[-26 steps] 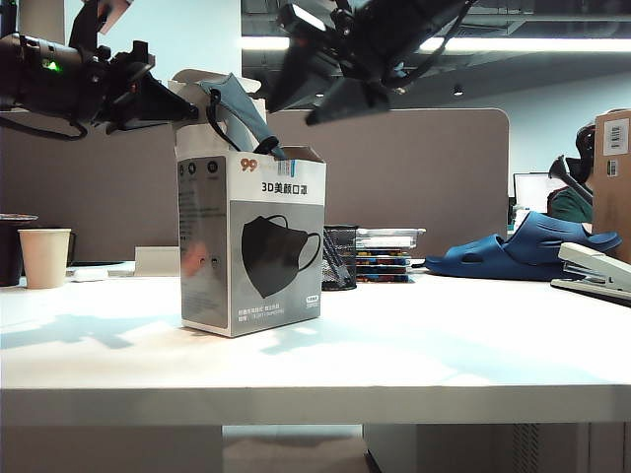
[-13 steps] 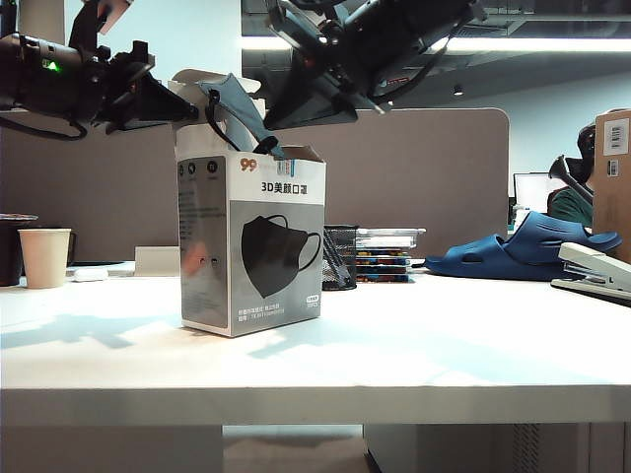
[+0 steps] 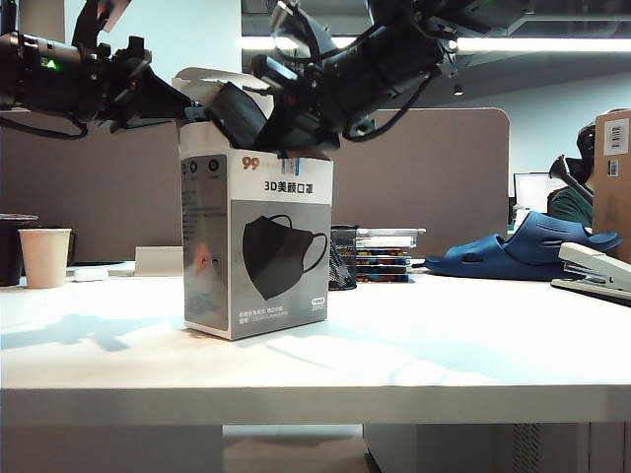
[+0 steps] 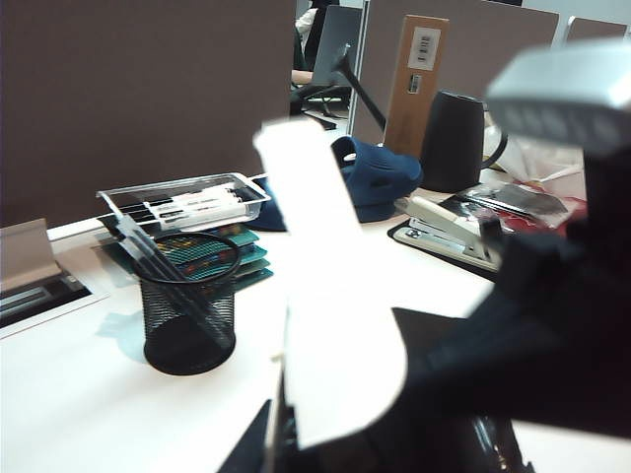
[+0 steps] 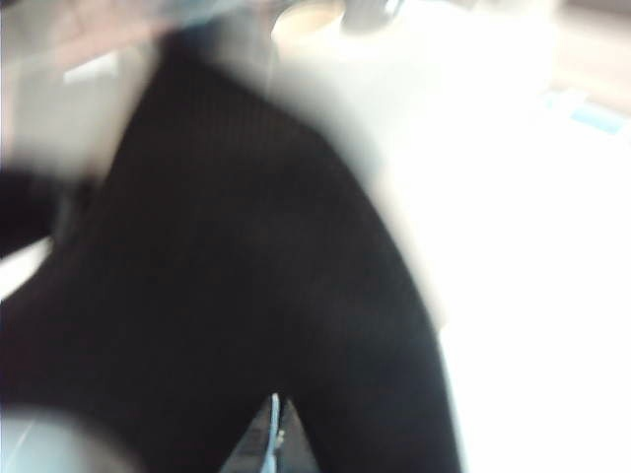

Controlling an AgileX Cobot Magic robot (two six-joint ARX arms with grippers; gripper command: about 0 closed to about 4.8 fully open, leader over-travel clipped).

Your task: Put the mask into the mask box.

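on the white table (image 3: 414, 365), the mask sticks out of the mask box (image 3: 258, 246); left gripper (image 3: 182, 103) clamps its flap (image 4: 330, 296), right gripper (image 3: 266, 118) sits closed, blurred, at its mouth.

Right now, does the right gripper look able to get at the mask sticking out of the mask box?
Probably yes. The right gripper, shut, is already down at the mask in the open top of the mask box. The left gripper holds the flap aside.
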